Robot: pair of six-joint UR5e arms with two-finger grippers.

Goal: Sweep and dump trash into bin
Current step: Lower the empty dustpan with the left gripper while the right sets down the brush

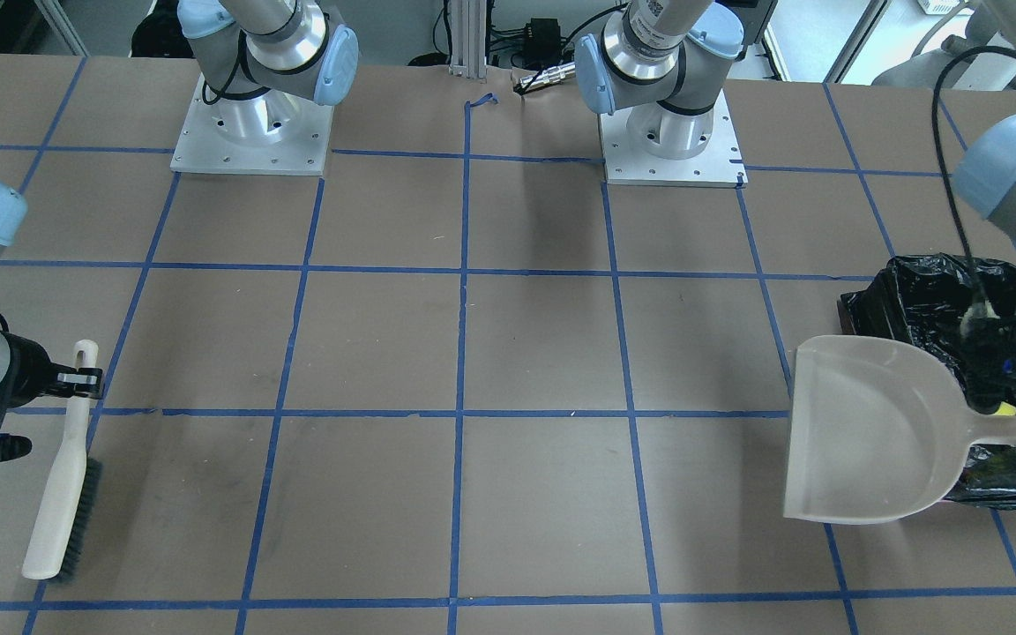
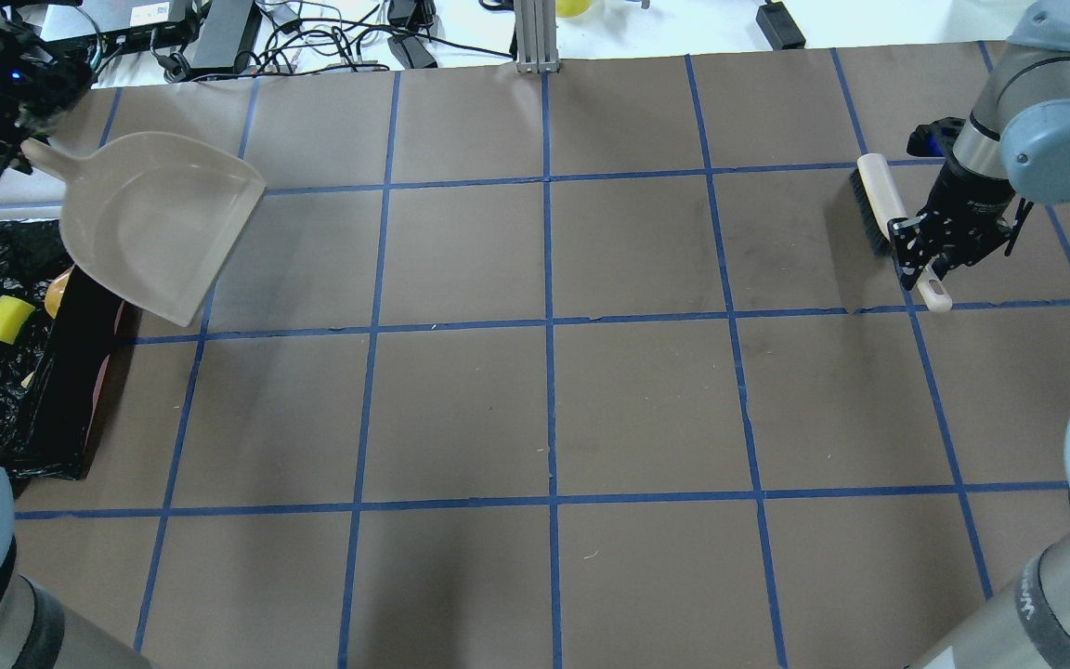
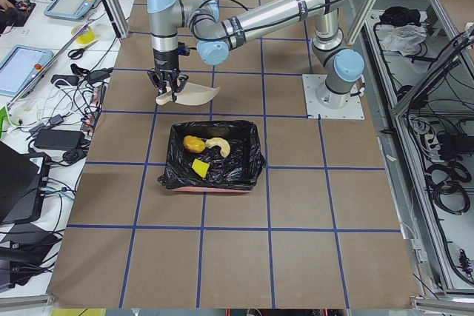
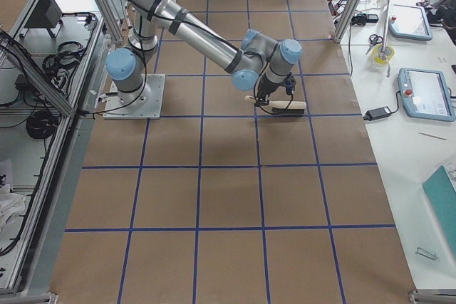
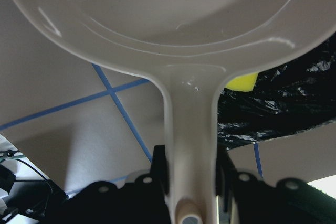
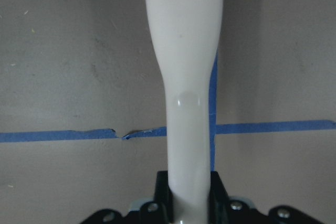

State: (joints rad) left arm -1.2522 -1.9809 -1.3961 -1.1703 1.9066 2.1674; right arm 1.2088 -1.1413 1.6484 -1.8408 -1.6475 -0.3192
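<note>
A brown table [image 2: 544,409] marked into squares by blue tape lines [image 2: 549,325] fills the scene, with cables and equipment along its far edge in the overhead view; the bin [image 3: 254,157], lined with a crinkly black bag, sits at the table's left edge.

All 3 pieces of trash lie inside the bin; the golden-brown lump [image 3: 192,142] and the pale curved piece [image 3: 219,144] are just beside each other, and the yellow sponge wedge [image 3: 199,167] lies near them on the bag.

The left gripper [image 5: 191,166] has its jaws clamped on the handle of the beige dustpan [image 2: 150,228]; the pan is held raised off the table at the far left, and in the overhead view its edge overlaps the bin's far corner, with its open mouth facing right.

At the far right of the table, well apart from the bin, the right gripper [image 6: 189,192] has its 2 jaws closed on the white handle of the brush [image 1: 63,476]; the brush is held low and roughly level, with its dark bristles along one side; whether the bristles touch the table cannot be told.
</note>
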